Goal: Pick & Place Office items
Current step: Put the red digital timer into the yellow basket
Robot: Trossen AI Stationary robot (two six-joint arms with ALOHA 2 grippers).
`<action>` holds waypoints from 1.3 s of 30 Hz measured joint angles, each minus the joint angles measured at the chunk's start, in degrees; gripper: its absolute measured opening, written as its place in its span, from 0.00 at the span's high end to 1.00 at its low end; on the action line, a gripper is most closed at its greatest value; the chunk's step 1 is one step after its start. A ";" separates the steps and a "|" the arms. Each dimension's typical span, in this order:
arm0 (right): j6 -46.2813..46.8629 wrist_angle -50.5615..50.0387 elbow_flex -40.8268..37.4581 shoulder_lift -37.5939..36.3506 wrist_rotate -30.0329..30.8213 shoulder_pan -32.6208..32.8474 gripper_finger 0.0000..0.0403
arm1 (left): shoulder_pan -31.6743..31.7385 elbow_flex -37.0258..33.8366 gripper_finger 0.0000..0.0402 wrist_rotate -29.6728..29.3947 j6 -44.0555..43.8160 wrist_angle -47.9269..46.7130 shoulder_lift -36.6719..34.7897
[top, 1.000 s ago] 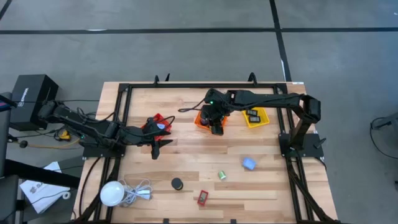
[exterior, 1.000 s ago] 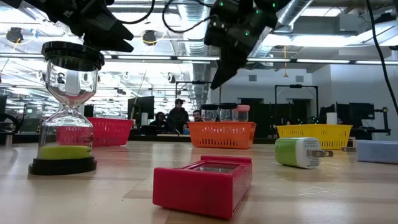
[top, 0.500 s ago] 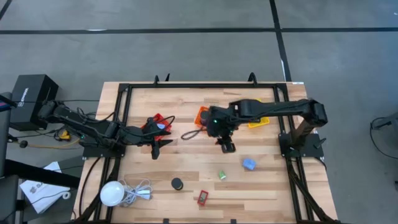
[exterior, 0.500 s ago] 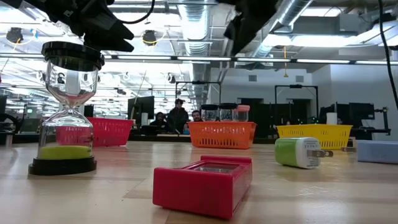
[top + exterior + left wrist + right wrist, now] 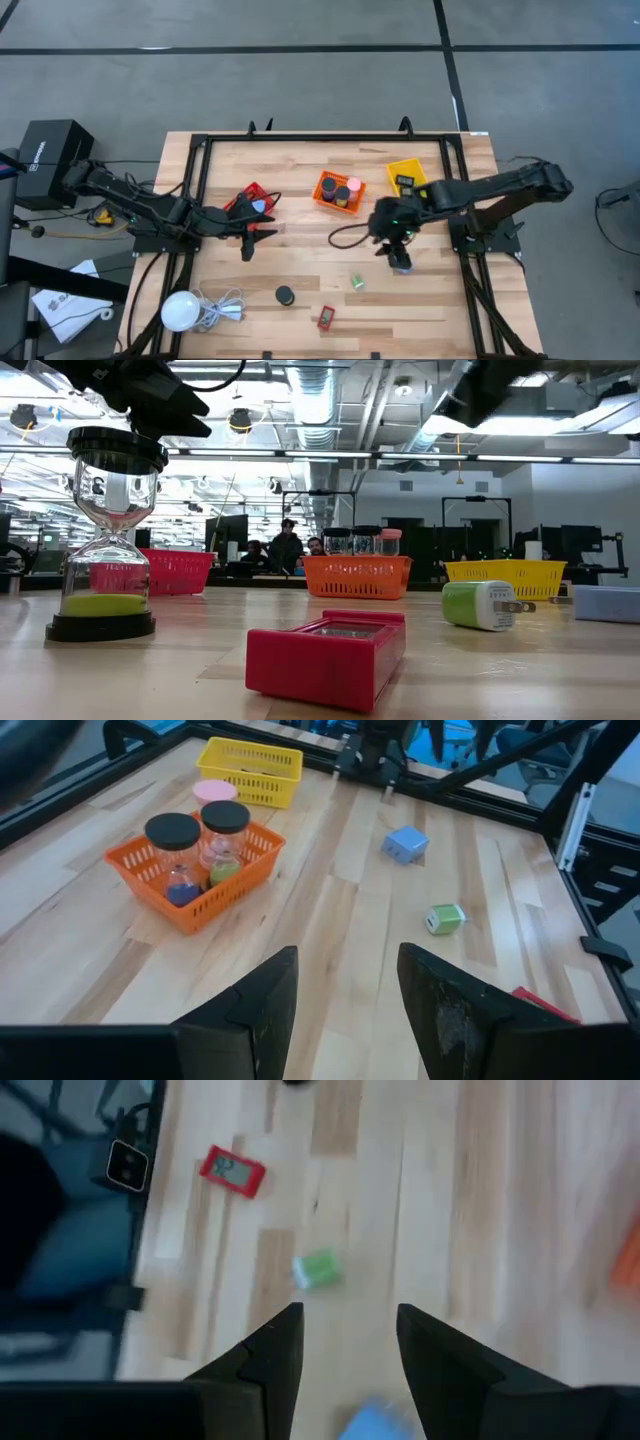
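Right gripper [image 5: 397, 255] over the blue block [image 5: 402, 266], fingers spread, nothing held. Green charger plug [image 5: 356, 282] lies just beside the block, red case [image 5: 326, 318] farther off. Left gripper [image 5: 252, 240] spread, empty, beside red basket [image 5: 255, 198].

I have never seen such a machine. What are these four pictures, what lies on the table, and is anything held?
Two dark robot arms work at a wooden table. One camera looks down from above, one looks level across the table top, and one sits on each wrist.

On the table lie an hourglass, a red case, a green plug and a blue block. An orange basket holds more hourglasses.

The right gripper hangs over the blue block, open and empty. The left gripper waits beside the red basket, open and empty too.
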 joint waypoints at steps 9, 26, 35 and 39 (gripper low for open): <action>23.48 -4.85 -9.38 -7.00 0.24 5.17 0.62 | -0.11 0.00 0.58 -0.02 0.00 0.50 0.00; 42.02 -12.77 -10.42 -5.27 10.40 10.23 0.60 | -0.11 0.00 0.58 -0.02 0.00 0.77 0.00; 24.44 -0.30 -10.40 -5.38 10.23 10.70 0.60 | -0.11 0.00 0.58 -0.02 0.00 1.17 0.00; 16.04 6.74 -10.40 -5.38 10.26 9.38 0.60 | -0.11 0.00 0.58 -0.02 0.03 1.44 0.00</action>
